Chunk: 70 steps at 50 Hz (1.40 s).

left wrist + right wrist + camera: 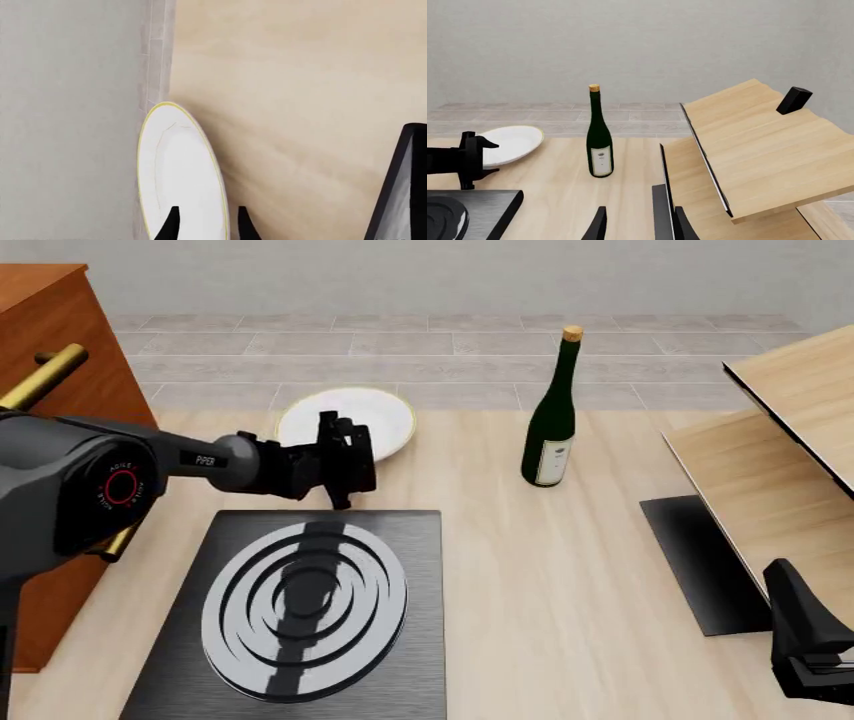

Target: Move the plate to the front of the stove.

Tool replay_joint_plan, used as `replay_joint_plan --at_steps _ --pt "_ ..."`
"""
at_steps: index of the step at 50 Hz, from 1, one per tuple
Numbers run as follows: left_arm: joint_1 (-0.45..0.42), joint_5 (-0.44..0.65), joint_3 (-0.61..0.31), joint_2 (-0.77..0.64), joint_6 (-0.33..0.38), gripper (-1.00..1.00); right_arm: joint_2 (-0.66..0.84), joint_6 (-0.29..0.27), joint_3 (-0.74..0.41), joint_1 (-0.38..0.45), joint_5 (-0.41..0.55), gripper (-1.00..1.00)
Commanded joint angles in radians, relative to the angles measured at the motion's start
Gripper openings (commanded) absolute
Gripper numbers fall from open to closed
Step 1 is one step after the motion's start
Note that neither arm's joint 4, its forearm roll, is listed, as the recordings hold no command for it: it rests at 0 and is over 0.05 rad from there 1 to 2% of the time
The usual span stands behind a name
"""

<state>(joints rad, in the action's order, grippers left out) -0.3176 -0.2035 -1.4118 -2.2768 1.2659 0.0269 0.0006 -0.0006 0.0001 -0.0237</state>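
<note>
Beyond the stove [300, 610], at the table's far edge, the plate [350, 422] is approached by the left gripper [350, 462], fingers spread and empty astride its near rim, presumably for an edge grasp.

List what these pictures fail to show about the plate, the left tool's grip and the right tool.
- Plate: in the front view, its near edge is hidden by the left tool.
- Contact: in the left wrist view, the frame's edge cuts the fingers; touching the plate cannot be judged.
- Right tool: only its tips enter its own view; the front view's corner crops it.
</note>
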Motion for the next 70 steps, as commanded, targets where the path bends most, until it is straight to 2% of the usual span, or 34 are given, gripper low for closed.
replay_joint_plan --at_steps 1,43,70 --pt "0.004 0.033 0.045 -0.018 0.024 1.00 0.000 0.000 0.000 0.000 0.000 1.00" --pt "0.004 0.019 0.122 0.098 0.068 1.00 0.001 0.000 0.000 0.000 0.000 1.00" --pt "-0.009 0.046 0.183 0.181 0.060 1.00 0.000 0.000 0.000 0.000 0.000 1.00"
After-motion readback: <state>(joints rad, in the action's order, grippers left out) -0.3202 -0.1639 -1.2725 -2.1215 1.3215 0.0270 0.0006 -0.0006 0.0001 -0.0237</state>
